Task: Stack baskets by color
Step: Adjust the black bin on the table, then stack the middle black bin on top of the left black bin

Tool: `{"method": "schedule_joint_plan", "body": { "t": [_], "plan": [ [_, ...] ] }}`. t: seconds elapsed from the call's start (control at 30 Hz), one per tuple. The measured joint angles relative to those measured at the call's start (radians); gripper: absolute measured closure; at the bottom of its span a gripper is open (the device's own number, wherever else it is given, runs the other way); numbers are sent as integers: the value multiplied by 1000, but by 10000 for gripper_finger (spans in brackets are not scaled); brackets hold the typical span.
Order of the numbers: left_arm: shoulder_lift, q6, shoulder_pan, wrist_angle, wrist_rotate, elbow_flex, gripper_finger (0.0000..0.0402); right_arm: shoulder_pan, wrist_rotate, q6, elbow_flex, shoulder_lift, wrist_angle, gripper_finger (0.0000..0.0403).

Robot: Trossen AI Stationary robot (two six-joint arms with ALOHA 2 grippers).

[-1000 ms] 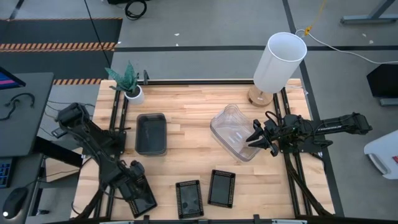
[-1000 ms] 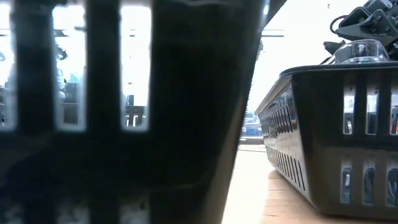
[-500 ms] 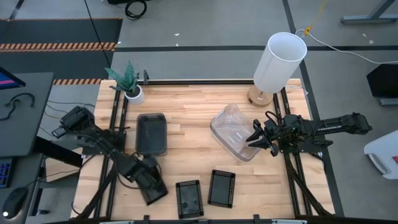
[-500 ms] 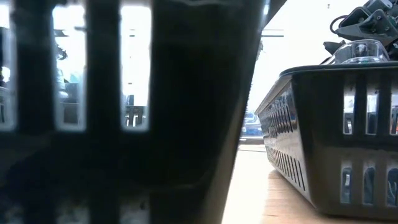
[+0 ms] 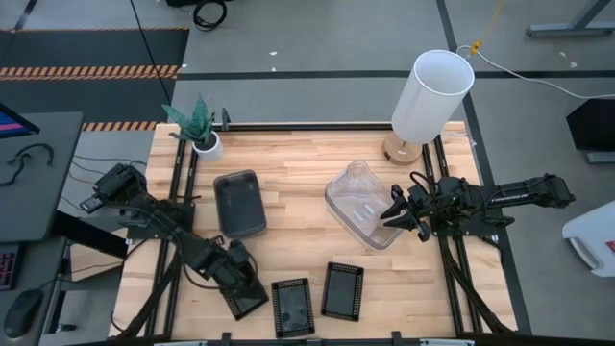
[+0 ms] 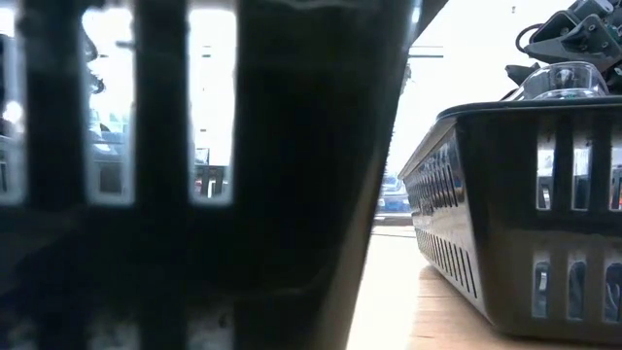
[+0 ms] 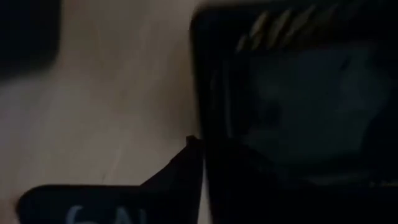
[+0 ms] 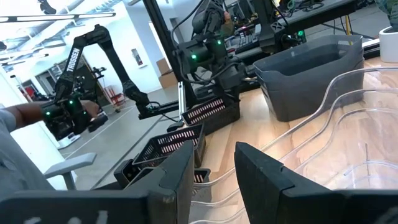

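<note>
Three flat black mesh trays lie near the table's front edge: one [image 5: 252, 298] under my left gripper [image 5: 233, 276], two free ones [image 5: 291, 306] [image 5: 343, 288] resting on their bottoms to its right. A smoky grey basket [image 5: 240, 204] sits on its bottom at the middle left, slightly askew. The clear baskets [image 5: 357, 200] stand nested at the middle right and look tilted. My right gripper [image 5: 395, 211] reaches level at their right side. In the low view the two free trays [image 6: 505, 214] fill the foreground. My left gripper comes from above, pointing down, onto the far-left end of the black tray [image 7: 205, 124]. One finger [image 7: 183, 165] shows just outside the tray's wall; the other is lost in the dark. Whether the tray is lifted off the table, I cannot tell. My right gripper reaches level from the table's right side. Its two fingers [image 8: 180, 177] reach over the clear baskets' right rim [image 8: 210, 182], with nothing in the narrow gap between them. The baskets sit tilted, their left part on the table.
A small potted plant [image 5: 199, 130] stands at the far left corner and a tall white cylinder [image 5: 432, 94] at the far right. Bare wood lies between the grey basket and the clear ones. A person's arm [image 8: 18, 124] shows beyond the table.
My left gripper has gone toward the table's right edge, turning about its own axis. The black tray has come along under it and turned on the way, ending close beside the middle tray. The grey basket has turned a little.
</note>
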Motion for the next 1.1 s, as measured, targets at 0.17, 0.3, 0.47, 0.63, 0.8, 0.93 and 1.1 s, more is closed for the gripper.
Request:
{"method": "schedule_joint_plan", "body": {
  "t": [0.17,0.3,0.47,0.63,0.8,0.93,1.1],
  "plan": [
    [-1,1,0,-122,84,44,267,0,0,0,0,0,0,281],
    [-1,25,6,-267,85,151,233,0,0,0,0,0,0,281],
    [-2,53,6,-375,-75,297,217,0,0,0,0,0,0,281],
    [5,60,20,-210,-316,344,218,0,0,0,0,0,0,281],
    [66,171,108,101,-238,321,240,0,0,0,0,0,0,281],
    [129,240,170,282,-93,321,257,0,0,0,0,0,1,281],
    [180,300,210,291,-34,335,261,0,0,0,0,0,1,281]
  ]
}}
